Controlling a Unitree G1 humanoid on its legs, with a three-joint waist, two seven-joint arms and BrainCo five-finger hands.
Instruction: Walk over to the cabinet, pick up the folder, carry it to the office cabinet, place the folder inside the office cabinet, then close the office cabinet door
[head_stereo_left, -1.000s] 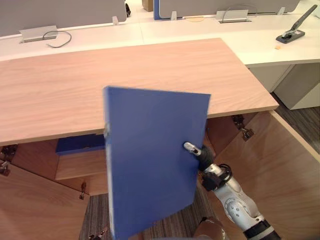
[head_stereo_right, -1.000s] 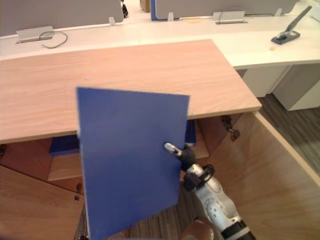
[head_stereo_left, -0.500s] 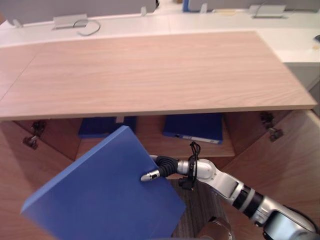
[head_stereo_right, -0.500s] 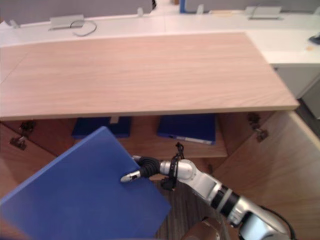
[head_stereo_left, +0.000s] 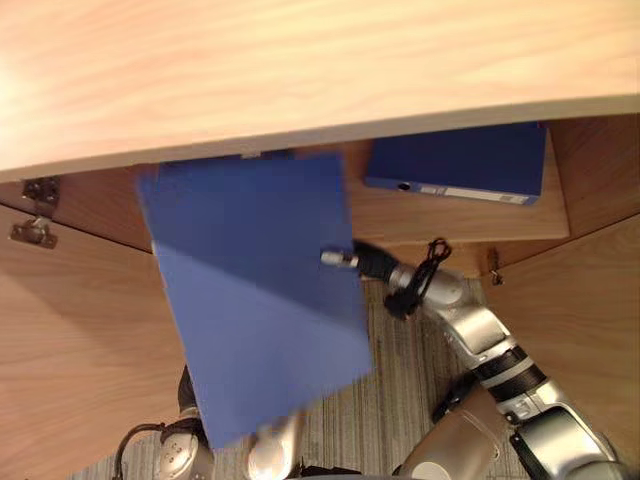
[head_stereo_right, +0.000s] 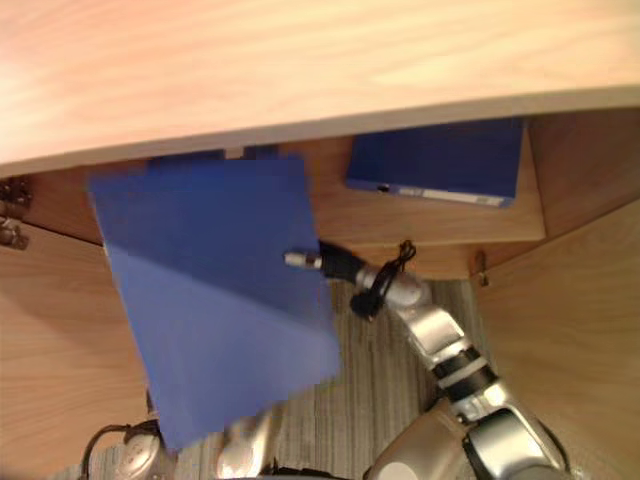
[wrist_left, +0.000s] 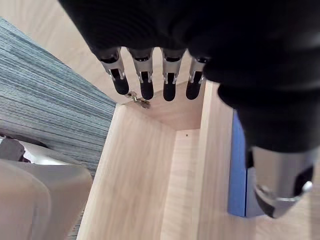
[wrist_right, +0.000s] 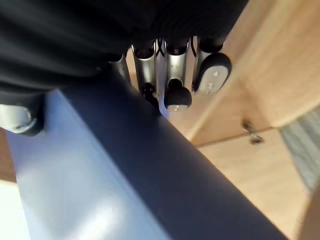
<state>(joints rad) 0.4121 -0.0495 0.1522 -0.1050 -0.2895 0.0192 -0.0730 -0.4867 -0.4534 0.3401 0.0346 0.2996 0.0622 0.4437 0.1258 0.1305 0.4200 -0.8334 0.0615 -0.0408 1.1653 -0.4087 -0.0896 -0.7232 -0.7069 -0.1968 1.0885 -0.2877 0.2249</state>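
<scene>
Big pale wood-grain top of the office cabinet (head_stereo_left: 300, 60) spans the far side, smooth and flat, with both doors swung open: the left door (head_stereo_left: 70, 340) and the right door (head_stereo_left: 590, 300), same light timber. Grey ribbed carpet (head_stereo_left: 400, 400) lies between them.

And there's the folder (head_stereo_left: 250, 300), a broad, flat, matte blue rectangle, up in the air in front of the open compartment. Its long axis runs far to near, with the far edge tucked right under the lip of the top and the near end leaning a little to the right.

Inside, on the wooden shelf (head_stereo_left: 440, 215) to the right, a second blue folder (head_stereo_left: 455, 165) lies flat.

The right hand (head_stereo_left: 345, 260) pinches the held folder at its right edge, thumb on the broad face, fingers (wrist_right: 175, 75) curled round behind.

The left hand (wrist_left: 150, 82) has its fingers straight, side by side.

On the far left, a small metal hinge (head_stereo_left: 33, 230).
</scene>
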